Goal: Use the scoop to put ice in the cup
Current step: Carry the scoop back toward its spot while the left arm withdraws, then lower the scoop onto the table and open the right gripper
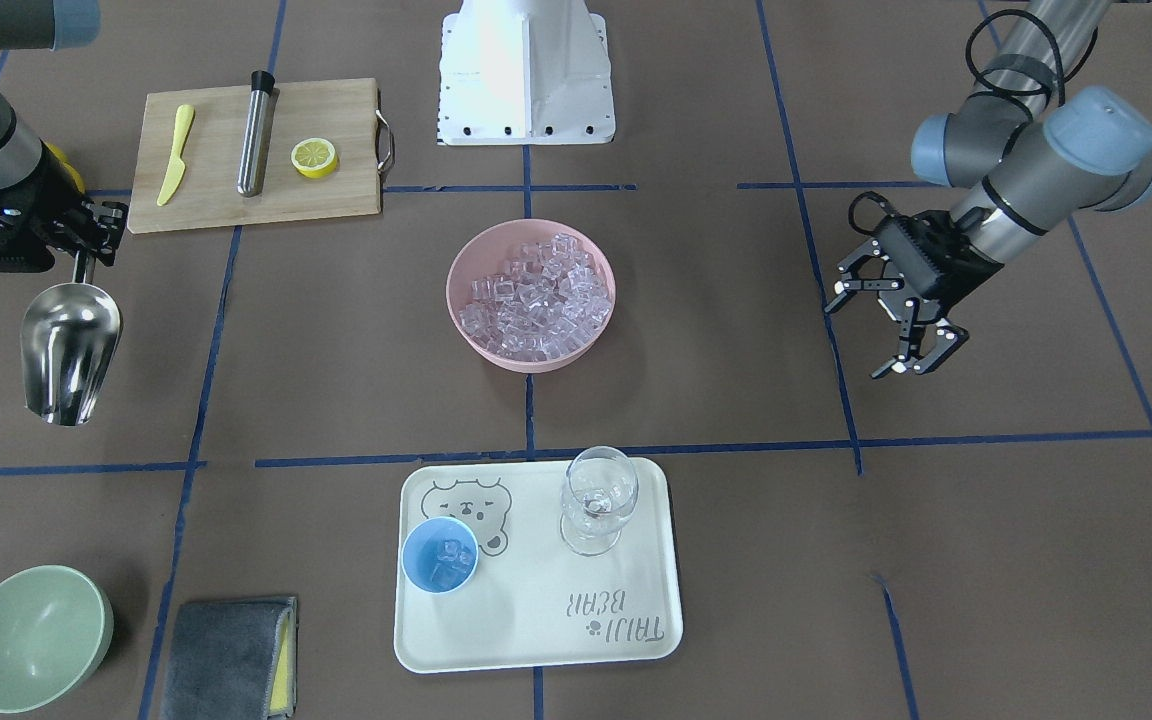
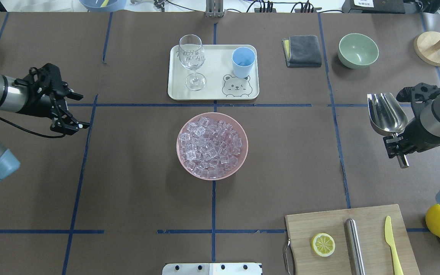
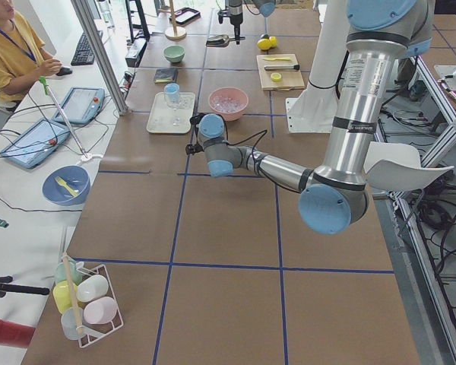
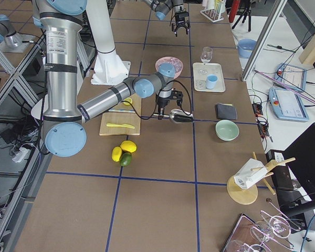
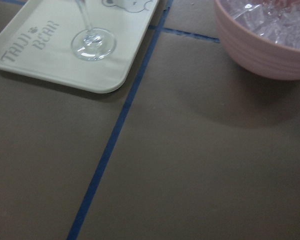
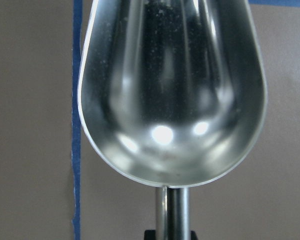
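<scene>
The ice fills a pink bowl at the table's middle. The light-blue cup stands on a cream tray and holds a few cubes; it also shows in the overhead view. My right gripper is shut on the thin handle of the steel scoop, held above the table far to the right of the bowl. The scoop's trough is empty. My left gripper is open and empty, hovering to the left of the bowl.
A clear wine glass stands on the tray beside the cup. A wooden board carries a yellow knife, a steel cylinder and a lemon half. A green bowl and grey cloth lie near the scoop's side. Lemons sit by the board.
</scene>
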Controlling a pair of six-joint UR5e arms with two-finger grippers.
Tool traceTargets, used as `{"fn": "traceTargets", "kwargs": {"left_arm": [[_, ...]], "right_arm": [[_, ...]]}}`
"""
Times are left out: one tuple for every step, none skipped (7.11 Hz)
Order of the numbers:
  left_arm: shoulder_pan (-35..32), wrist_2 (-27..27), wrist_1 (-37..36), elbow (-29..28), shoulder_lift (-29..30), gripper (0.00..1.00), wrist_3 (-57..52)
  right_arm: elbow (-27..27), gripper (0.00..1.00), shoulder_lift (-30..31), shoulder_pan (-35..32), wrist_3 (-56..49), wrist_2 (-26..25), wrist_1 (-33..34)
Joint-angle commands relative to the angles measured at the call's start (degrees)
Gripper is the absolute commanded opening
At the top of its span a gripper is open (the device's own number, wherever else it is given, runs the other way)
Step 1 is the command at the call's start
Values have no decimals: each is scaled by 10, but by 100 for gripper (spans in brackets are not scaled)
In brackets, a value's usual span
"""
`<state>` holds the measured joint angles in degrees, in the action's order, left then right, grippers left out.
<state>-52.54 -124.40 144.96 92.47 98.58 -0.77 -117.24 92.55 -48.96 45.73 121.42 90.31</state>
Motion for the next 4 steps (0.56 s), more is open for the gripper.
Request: {"fn": "traceTargets", "kwargs": {"left_arm": [[-39, 9, -1, 21, -59, 100, -1], [-60, 7, -1, 37, -81, 100, -1], [-70, 9, -3, 46, -88, 100, 0], [-74, 9, -2, 56, -103, 100, 0]], "right_arm": [[35, 0, 9, 22, 11, -15, -36], [51, 0, 9, 45, 33, -40, -66], [65, 0, 9, 56, 58, -40, -94], [71, 0, 8, 64, 60, -39, -102]]}}
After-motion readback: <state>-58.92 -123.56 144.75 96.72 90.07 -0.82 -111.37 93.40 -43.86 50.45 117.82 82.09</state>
